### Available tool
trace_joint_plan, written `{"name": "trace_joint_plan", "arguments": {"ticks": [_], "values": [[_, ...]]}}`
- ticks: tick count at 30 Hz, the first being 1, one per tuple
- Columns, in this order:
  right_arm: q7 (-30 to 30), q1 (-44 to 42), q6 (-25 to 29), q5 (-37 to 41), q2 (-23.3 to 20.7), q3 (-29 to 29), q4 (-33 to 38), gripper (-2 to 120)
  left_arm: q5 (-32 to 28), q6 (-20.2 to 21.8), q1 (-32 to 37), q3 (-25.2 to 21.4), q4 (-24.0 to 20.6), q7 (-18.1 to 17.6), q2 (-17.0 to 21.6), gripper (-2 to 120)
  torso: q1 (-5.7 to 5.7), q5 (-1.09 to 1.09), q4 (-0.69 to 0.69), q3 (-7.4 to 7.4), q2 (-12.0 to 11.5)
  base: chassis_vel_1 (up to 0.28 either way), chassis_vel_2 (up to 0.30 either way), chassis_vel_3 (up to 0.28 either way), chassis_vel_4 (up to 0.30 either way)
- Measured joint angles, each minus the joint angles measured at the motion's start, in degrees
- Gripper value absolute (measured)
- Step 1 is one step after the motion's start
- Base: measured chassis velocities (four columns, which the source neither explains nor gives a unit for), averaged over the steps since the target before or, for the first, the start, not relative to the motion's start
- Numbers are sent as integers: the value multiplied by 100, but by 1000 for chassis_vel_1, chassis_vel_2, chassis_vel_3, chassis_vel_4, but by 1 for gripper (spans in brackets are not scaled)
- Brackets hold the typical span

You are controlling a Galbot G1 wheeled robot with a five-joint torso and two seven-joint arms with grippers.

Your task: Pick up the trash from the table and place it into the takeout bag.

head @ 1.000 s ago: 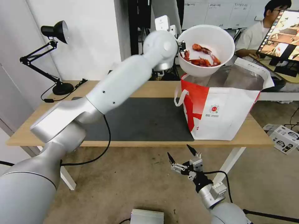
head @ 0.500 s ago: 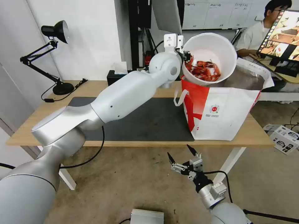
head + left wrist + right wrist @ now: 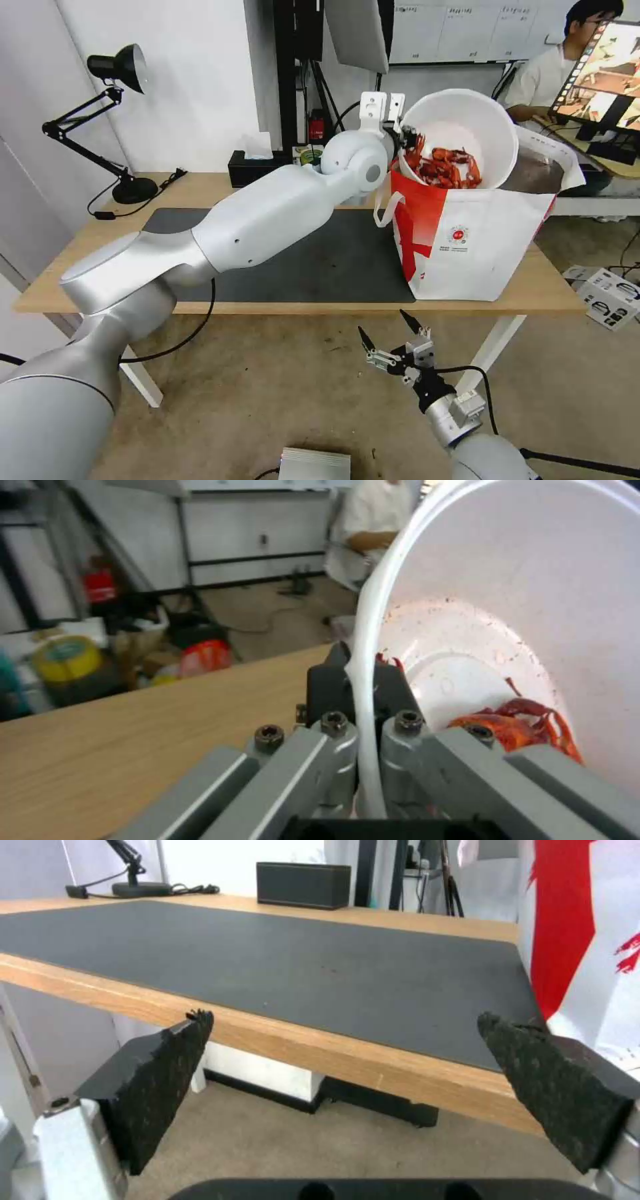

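One bowl (image 3: 467, 133) tilted over takeout bag (image 3: 480, 240) | left gripper (image 3: 363, 690) pinching rim (right gripper (image 3: 390, 337) spread)

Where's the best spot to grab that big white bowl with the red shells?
Probably its thin rim, from the side nearest the table. The left tool pinches the bowl there, one finger inside, one outside. The wall is too wide and smooth; the rim is the narrow edge.

White wall (image 3: 200, 80), concrete floor (image 3: 280, 387), black desk lamp (image 3: 113, 67) far left.

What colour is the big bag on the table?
The bag is white with red, silver inside; the head view shows it best.
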Motion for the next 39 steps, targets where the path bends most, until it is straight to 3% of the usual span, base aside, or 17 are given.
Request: {"name": "trace_joint_plan", "arguments": {"ticks": [6, 12, 27, 34, 39], "values": [[0, 0, 0, 0, 0, 0, 0, 100, -113, 336, -67, 41, -115, 367, 117, 0, 0, 0, 0, 0, 1, 0, 0, 0, 0], [0, 0, 0, 0, 0, 0, 0, 100, -151, 602, -102, 54, -133, 407, 162, 0, 0, 0, -1, 0, 1, 0, 0, 0, 0], [0, 0, 0, 0, 0, 0, 0, 100, -129, 644, -92, 122, -357, 361, 345, 54, 0, 0, -1, 0, 1, 0, 0, 0, 0], [0, 0, 0, 0, 0, 0, 0, 100, 241, 88, 145, 34, -841, 378, 875, 84, 0, -1, 0, 0, 1, 0, 0, 0, 0], [0, 0, 0, 0, 0, 0, 1, 100, 512, -320, 413, -32, -1201, 438, 1254, 95, 0, -1, -1, 0, 1, 0, 0, 0, 0]]}}
